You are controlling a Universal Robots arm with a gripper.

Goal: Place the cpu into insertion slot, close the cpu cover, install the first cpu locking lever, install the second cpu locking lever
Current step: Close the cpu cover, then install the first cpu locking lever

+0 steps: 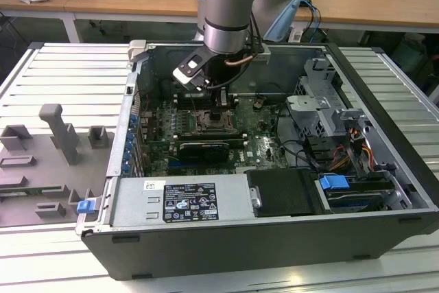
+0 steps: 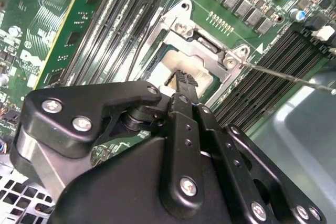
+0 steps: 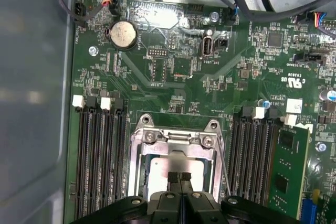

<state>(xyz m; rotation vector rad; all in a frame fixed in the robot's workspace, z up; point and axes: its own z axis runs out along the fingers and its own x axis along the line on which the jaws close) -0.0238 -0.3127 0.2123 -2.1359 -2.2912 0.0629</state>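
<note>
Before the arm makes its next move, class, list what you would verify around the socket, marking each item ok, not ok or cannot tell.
1. The cpu sits within the insertion slot: ok, in both wrist views.
2. The gripper has its fingers together right above the chip: ok.
3. The cpu cover lies fully flat over the chip: cannot tell.
4. One locking lever, a thin wire, stands away from the socket in the second wrist view, unlatched: not ok.
</note>
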